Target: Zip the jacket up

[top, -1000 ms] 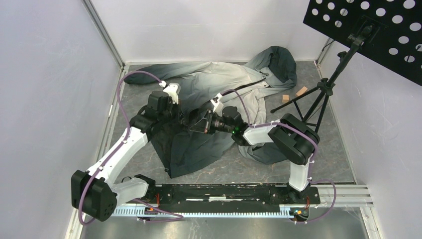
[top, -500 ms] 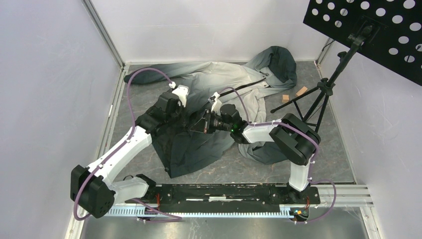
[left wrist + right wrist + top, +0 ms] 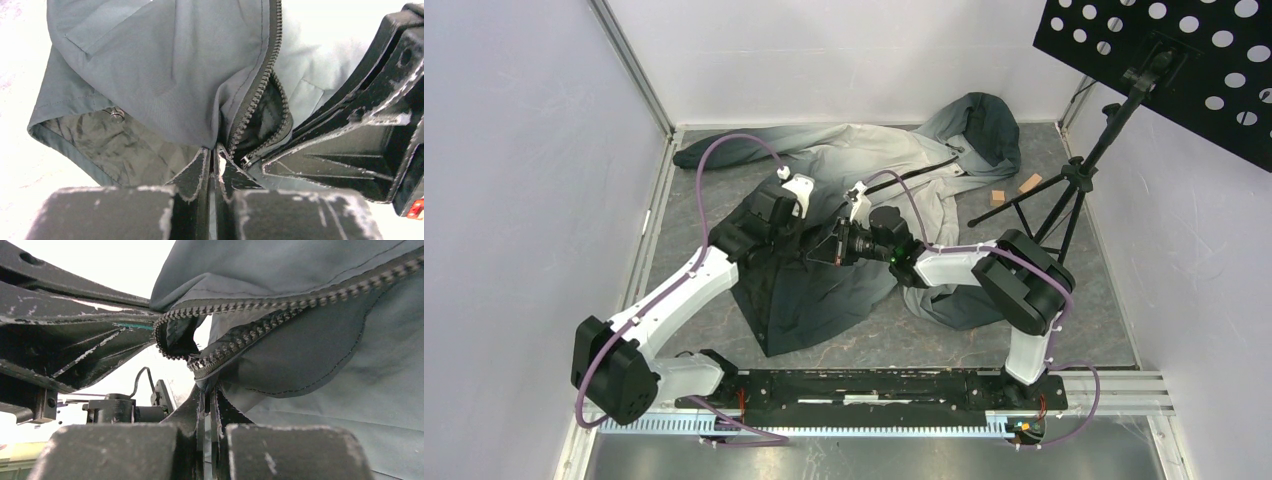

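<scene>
Teal-grey jacket (image 3: 864, 165) lies crumpled across the counter (image 3: 944, 340), hood at the far right. Over the last sec our L arm tilted about its fingertips, which stayed put; the left pincer (image 3: 215, 159) still sits almost tip to tip w/ the right pincer (image 3: 206, 392). Both are clenched on jacket edge by the zipper (image 3: 260, 85). Tooth rows gape here and run side by side further up; can't tell if meshed. We judge both halves are gathered, w/ pulling the slider next.
</scene>
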Action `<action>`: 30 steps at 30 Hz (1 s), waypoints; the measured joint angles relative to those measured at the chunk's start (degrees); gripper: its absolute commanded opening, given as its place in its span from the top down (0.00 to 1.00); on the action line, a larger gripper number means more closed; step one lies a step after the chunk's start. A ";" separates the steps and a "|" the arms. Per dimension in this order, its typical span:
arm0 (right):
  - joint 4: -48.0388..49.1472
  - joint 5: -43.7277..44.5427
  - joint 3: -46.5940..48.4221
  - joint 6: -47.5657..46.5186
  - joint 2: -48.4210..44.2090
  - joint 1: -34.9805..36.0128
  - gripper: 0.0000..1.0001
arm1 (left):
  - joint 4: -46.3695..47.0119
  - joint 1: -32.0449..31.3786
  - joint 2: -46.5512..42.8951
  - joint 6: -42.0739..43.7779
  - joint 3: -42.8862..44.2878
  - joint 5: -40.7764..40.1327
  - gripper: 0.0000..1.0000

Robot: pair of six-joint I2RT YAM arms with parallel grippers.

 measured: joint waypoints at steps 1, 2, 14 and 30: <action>0.13 0.00 0.00 0.00 0.00 0.15 1.00 | -0.48 0.07 0.15 -0.04 0.44 0.15 0.85; 0.35 -0.07 0.00 -0.02 0.00 0.26 1.00 | -0.72 0.11 0.33 -0.09 0.85 0.31 0.82; 3.26 -0.92 0.00 0.20 0.98 0.66 1.00 | -3.82 1.22 0.37 -4.83 3.98 1.36 0.36; 7.69 -1.46 0.00 1.97 2.89 0.66 1.00 | 1.27 28.17 -16.87 -30.05 -8.02 29.49 0.18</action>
